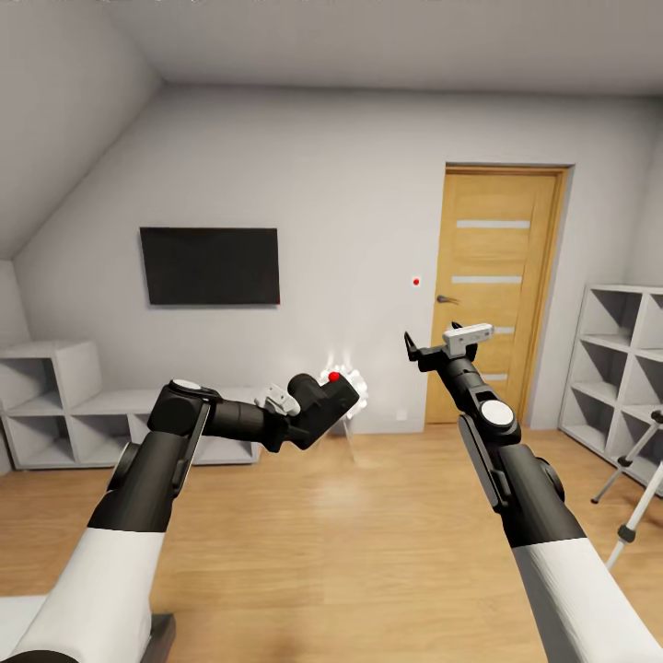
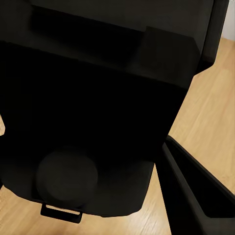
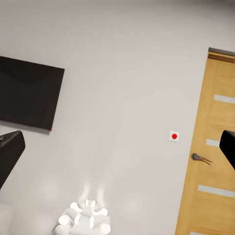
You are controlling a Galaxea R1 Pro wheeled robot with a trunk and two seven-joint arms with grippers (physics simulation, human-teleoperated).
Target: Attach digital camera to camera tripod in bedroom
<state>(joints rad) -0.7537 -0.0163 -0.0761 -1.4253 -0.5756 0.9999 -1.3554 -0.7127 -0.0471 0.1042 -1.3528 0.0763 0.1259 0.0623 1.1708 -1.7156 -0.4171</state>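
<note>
My left end effector (image 1: 318, 401) is clamped on the digital camera (image 1: 330, 394), its red button (image 1: 333, 377) facing up, held just left of centre over the bedroom's wood floor (image 1: 331, 543). In the left wrist view the camera's black body (image 2: 93, 117) sits hard against one finger (image 2: 196, 188). My right end effector (image 1: 419, 350) hangs raised at about one o'clock from the camera, its fingers (image 3: 10, 152) spread wide apart with nothing between them, aimed at the grey wall between the television (image 1: 210, 266) and the oak door (image 1: 497, 295). The camera tripod (image 1: 635, 488) stands at four o'clock, well apart from both, below the white cube shelves (image 1: 617, 359). A white ball-cluster lamp (image 1: 354, 387) glows just behind the camera.
</note>
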